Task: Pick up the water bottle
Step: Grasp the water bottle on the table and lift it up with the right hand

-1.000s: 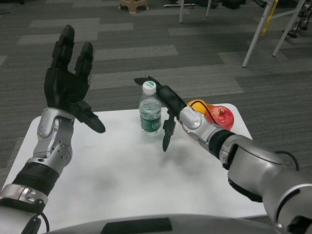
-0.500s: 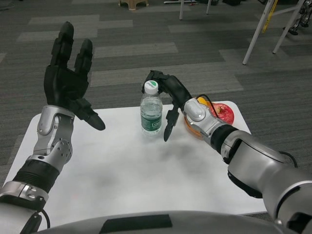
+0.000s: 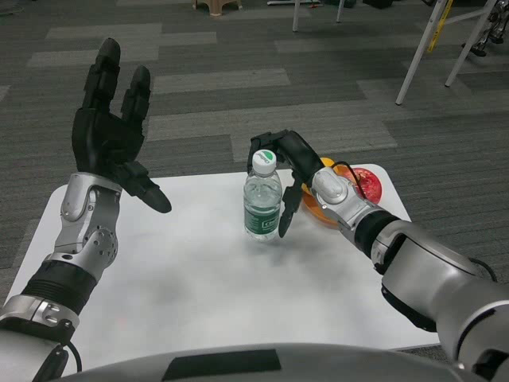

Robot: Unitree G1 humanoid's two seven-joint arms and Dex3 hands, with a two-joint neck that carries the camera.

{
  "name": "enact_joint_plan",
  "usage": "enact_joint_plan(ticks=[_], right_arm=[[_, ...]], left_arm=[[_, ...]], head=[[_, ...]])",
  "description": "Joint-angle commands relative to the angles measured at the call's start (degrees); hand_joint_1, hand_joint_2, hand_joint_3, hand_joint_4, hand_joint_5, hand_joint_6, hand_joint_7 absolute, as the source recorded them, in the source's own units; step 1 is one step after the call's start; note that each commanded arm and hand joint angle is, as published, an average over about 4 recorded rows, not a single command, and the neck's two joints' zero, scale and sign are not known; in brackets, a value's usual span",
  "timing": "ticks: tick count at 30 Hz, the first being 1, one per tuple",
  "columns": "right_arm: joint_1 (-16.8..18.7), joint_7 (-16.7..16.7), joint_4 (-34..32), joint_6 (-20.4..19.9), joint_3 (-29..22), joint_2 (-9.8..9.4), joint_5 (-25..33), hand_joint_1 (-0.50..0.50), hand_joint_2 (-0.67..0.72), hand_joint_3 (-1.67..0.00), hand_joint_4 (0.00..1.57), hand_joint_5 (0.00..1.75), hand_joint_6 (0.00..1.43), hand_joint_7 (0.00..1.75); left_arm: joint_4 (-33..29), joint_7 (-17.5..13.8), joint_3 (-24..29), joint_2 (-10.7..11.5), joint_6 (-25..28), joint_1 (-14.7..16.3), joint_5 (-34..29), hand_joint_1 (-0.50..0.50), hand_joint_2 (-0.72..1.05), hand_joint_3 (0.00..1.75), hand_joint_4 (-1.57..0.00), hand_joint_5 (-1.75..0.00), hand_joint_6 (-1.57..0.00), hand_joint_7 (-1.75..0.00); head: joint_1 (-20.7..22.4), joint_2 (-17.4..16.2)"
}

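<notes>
Water bottle (image 3: 262, 198): upright, mid-tabletop (image 3: 191, 278) | Right hand (image 3: 288, 171): fingers wrapped around bottle's neck and side | Left hand (image 3: 111, 131): raised left of bottle, fingers spread, holding nothing

A clear plastic water bottle (image 3: 262, 197) with a white cap and green label stands upright on the white table's far middle part.

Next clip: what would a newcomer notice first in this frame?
The clear water bottle standing upright mid-table, with the right hand curled around its neck and right side. Then the left hand, raised open above the white table at its left end. Red and orange fruit sits behind the right wrist.
</notes>
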Motion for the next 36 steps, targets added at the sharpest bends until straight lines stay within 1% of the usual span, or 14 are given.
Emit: enact_joint_plan(ticks=[1,5,7,12,16,21,23,25,28,31,32,34,35,36], right_arm=[[1.5,0.9,-1.5,0.4,-0.7,-1.18,0.4,-0.46,0.47,0.00,0.46,1.65,1.20,1.12],[2.6,1.5,-2.9,0.3,-1.1,-1.75,0.4,-0.46,0.47,0.00,0.46,1.65,1.20,1.12],[3.0,1.7,-3.2,0.3,-1.1,-1.91,0.4,-0.44,0.47,0.00,0.44,1.65,1.17,1.15],[4.3,2.3,-5.3,0.2,-1.3,-2.45,0.3,-0.46,0.47,0.00,0.41,1.65,1.11,1.19],[5.4,3.4,-7.4,0.2,-1.7,-3.05,0.4,-0.46,0.47,0.00,0.33,1.65,0.98,1.26],[7.3,4.2,-9.0,0.2,-3.1,-3.58,0.4,-0.46,0.44,0.00,0.27,1.65,0.88,1.26],[8.2,4.3,-9.6,0.2,-3.8,-3.79,0.4,-0.46,0.41,0.00,0.24,1.70,0.84,1.29],[9.1,4.6,-10.4,0.2,-4.4,-4.01,0.4,-0.46,0.41,0.00,0.22,1.75,0.76,1.34],[10.8,4.9,-11.7,0.2,-5.0,-4.10,0.4,-0.46,0.41,0.00,0.18,1.75,0.66,1.40],[11.8,5.2,-12.2,0.2,-5.4,-4.10,0.4,-0.46,0.41,0.00,0.17,1.75,0.61,1.40],[11.9,5.2,-12.2,0.2,-5.5,-4.10,0.4,-0.46,0.41,0.00,0.16,1.75,0.56,1.43],[12.3,5.3,-12.3,0.2,-5.7,-4.10,0.4,-0.46,0.41,0.00,0.14,1.75,0.40,1.54],[12.5,5.3,-12.3,0.2,-5.8,-4.10,0.4,-0.46,0.41,0.00,0.11,1.72,0.29,1.59],[12.7,5.3,-12.3,0.2,-5.9,-4.10,0.4,-0.46,0.41,0.00,0.10,1.70,0.21,1.61]], left_arm=[[0.4,-0.1,0.1,0.0,-0.3,-0.9,-0.2,-0.48,-0.72,0.07,0.00,0.00,0.00,0.00],[0.5,-0.1,0.3,0.0,-0.2,-0.9,-0.3,-0.48,-0.72,0.07,0.00,0.00,0.00,0.00],[0.6,-0.1,0.3,0.0,-0.2,-1.0,-0.2,-0.48,-0.72,0.09,0.00,0.00,0.00,0.00],[0.8,-0.1,0.4,0.0,-0.2,-1.1,-0.3,-0.48,-0.72,0.07,0.00,0.00,0.00,0.00],[0.9,-0.1,0.6,0.1,-0.2,-1.3,-0.3,-0.48,-0.72,0.09,0.00,0.00,0.00,0.00],[0.9,0.0,0.7,0.1,-0.2,-1.3,-0.3,-0.48,-0.72,0.09,0.00,0.00,0.00,0.00],[0.9,0.0,0.8,0.1,-0.2,-1.3,-0.2,-0.48,-0.72,0.09,0.00,0.00,0.00,0.00],[0.9,0.0,0.9,0.1,-0.2,-1.3,-0.2,-0.48,-0.72,0.09,0.00,0.00,0.00,0.00],[0.9,0.1,0.9,0.1,-0.1,-1.3,-0.2,-0.48,-0.72,0.09,0.00,0.00,0.00,-0.02],[0.9,0.1,0.9,0.1,-0.1,-1.5,-0.2,-0.48,-0.72,0.09,0.00,0.00,0.00,0.00],[0.9,0.1,0.9,0.1,-0.1,-1.5,-0.2,-0.48,-0.72,0.09,0.00,0.00,0.00,0.00],[0.9,0.1,0.9,0.1,0.0,-1.6,-0.2,-0.48,-0.72,0.09,0.00,0.00,0.00,0.00],[0.9,0.1,0.9,0.1,0.0,-1.6,-0.2,-0.48,-0.72,0.09,0.00,0.00,0.00,0.00],[0.9,0.1,0.9,0.1,0.0,-1.6,-0.2,-0.48,-0.72,0.09,0.00,0.00,0.00,0.00]], head=[[0.2,-0.1],[0.3,-0.1],[0.5,-0.1],[0.8,-0.2],[1.2,-0.2],[1.6,-0.2],[1.7,-0.3],[1.8,-0.4],[1.8,-0.4],[1.9,-0.3],[2.0,-0.3],[2.0,-0.3],[2.0,-0.2],[2.1,-0.2]])
